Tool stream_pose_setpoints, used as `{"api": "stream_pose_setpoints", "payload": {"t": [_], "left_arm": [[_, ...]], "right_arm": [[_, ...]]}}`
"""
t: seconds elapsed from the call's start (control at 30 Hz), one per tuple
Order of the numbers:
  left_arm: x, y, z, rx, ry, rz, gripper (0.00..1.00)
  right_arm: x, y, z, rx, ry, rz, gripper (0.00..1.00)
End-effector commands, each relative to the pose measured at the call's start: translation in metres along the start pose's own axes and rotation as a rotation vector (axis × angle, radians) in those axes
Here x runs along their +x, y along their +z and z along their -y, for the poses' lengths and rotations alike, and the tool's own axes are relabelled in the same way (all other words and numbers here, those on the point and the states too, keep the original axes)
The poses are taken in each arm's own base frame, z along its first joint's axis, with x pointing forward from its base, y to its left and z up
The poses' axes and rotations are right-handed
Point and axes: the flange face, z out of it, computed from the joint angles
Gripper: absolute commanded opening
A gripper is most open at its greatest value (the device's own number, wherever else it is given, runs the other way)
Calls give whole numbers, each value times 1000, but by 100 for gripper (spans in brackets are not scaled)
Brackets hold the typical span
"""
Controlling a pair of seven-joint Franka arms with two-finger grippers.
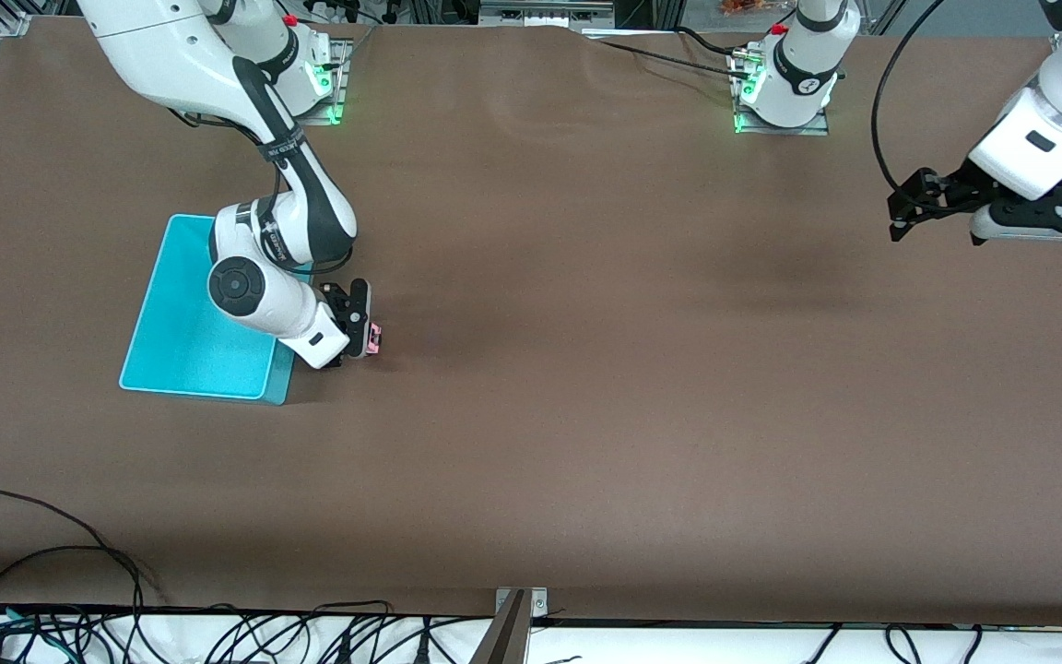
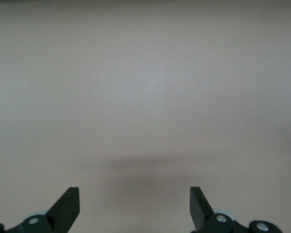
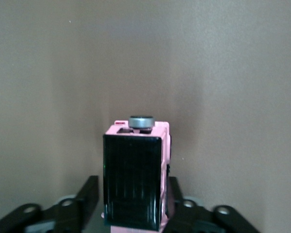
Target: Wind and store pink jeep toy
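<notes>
The right gripper (image 1: 367, 339) fingers are closing around the small boxy pink jeep toy (image 3: 136, 184), beside the flat cyan plastic bin (image 1: 182, 341), probably for winding. The left gripper (image 1: 905, 205) waits, its fingers wide apart and empty.

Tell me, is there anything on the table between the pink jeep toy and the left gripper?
Nothing: the front view shows only bare brown table between the pink jeep toy, between the right gripper's closing fingers beside the cyan bin, and the open left gripper, waiting.

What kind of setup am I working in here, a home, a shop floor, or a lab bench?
Most likely a robotics lab bench. A wide brown table carries only a cyan bin and the pink jeep toy, between the right gripper's closing fingers. Loose cables trail along its edge, and the left gripper waits open.
</notes>
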Motion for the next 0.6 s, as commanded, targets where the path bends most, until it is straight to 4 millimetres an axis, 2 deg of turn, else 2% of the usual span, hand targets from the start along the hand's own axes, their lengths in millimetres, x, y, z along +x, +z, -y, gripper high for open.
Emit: {"api": "stream_pose_setpoints", "payload": {"t": [0.0, 0.1, 0.2, 0.43, 0.57], "left_arm": [[11, -12, -1, 28, 7, -16, 100], [10, -10, -1, 28, 6, 1, 100], [10, -9, 1, 30, 4, 7, 100], [12, -17, -4, 29, 10, -4, 100], [12, -16, -3, 30, 10, 3, 100]], "right_arm": [[3, -7, 2, -13, -12, -1, 33], [6, -18, 2, -9, -17, -3, 30], [12, -45, -3, 21, -15, -2, 29], [18, -133, -19, 114, -14, 6, 29], [4, -176, -24, 161, 2, 17, 29]]}}
